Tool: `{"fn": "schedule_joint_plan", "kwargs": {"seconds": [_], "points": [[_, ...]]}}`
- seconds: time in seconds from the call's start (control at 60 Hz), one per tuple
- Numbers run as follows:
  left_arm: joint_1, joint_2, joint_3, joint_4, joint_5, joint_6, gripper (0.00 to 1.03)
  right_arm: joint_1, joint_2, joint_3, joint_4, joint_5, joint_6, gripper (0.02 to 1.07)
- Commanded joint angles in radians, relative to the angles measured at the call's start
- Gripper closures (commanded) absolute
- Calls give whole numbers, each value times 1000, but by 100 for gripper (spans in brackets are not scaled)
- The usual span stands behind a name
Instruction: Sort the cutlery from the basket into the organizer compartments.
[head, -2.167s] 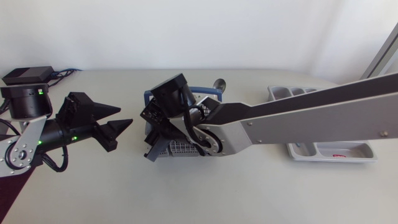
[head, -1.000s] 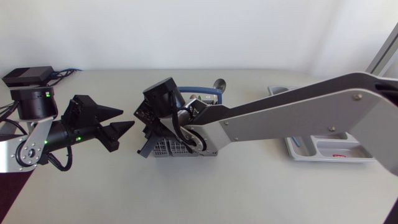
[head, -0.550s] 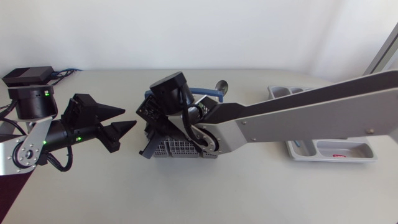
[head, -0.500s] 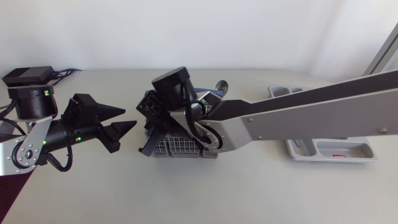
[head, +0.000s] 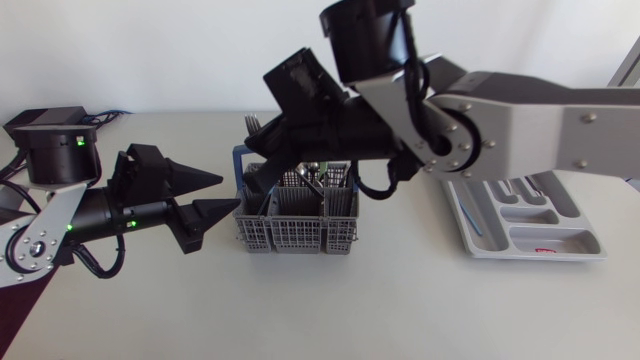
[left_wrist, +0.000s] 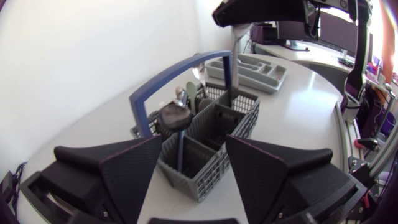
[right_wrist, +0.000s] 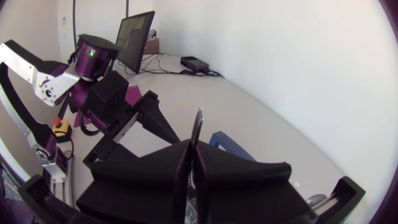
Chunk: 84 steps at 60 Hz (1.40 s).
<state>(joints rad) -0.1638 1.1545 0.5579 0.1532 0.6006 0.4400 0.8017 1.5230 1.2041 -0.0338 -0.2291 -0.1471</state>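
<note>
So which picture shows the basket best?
The left wrist view: the basket sits just ahead of the left gripper, its compartments, blue handle and spoon clear. The head view shows it from above, the right arm hiding its back part. The right wrist view shows only some blue handle behind the right gripper.

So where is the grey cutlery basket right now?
In the head view the basket stands mid-table, just ahead of the open left end effector, with the organizer off to its right and the right end effector holding a fork above it.
</note>
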Motion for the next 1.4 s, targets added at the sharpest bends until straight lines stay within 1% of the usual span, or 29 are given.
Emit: {"fn": "schedule_joint_plan", "kwargs": {"seconds": [0.0,0.133,0.233,0.267,0.367,0.5,0.617,0.733,0.817,0.85,0.95,0.967,1.033,1.05,1.1,1.183,1.283,1.383], "points": [[-34,-22,66,-24,39,-40,27,-12,-61,35,-28,-38,61,101],[-79,-27,116,-53,113,-78,24,-16,-109,37,-64,-105,98,101],[-120,-29,142,-72,131,-86,23,-24,-135,37,-81,-159,130,101],[-132,-27,148,-81,153,-92,23,-27,-141,37,-83,-177,144,101],[-144,-29,162,-90,220,-112,22,-38,-155,41,-92,-228,176,101],[-164,-24,171,-93,261,-122,22,-45,-175,41,-103,-280,210,101],[-166,-16,180,-93,323,-135,23,-53,-192,40,-106,-331,253,101],[-174,-6,189,-95,347,-136,24,-55,-204,38,-106,-362,282,101],[-186,1,192,-96,363,-136,27,-55,-218,43,-110,-381,304,101],[-194,2,192,-96,366,-136,31,-55,-221,46,-110,-394,316,101],[-209,5,195,-96,373,-135,36,-56,-228,52,-110,-415,337,101],[-214,10,198,-96,373,-136,39,-58,-228,54,-112,-421,342,101],[-220,14,204,-98,375,-136,40,-58,-231,57,-112,-434,353,101],[-220,16,208,-98,377,-136,43,-58,-234,58,-112,-434,356,101],[-223,20,212,-98,378,-138,45,-58,-239,60,-112,-441,365,101],[-226,31,223,-98,387,-142,53,-58,-248,63,-114,-449,374,101],[-240,39,227,-96,387,-147,66,-59,-254,64,-117,-449,376,101],[-241,45,231,-95,387,-147,75,-61,-261,61,-117,-454,380,101]]}}
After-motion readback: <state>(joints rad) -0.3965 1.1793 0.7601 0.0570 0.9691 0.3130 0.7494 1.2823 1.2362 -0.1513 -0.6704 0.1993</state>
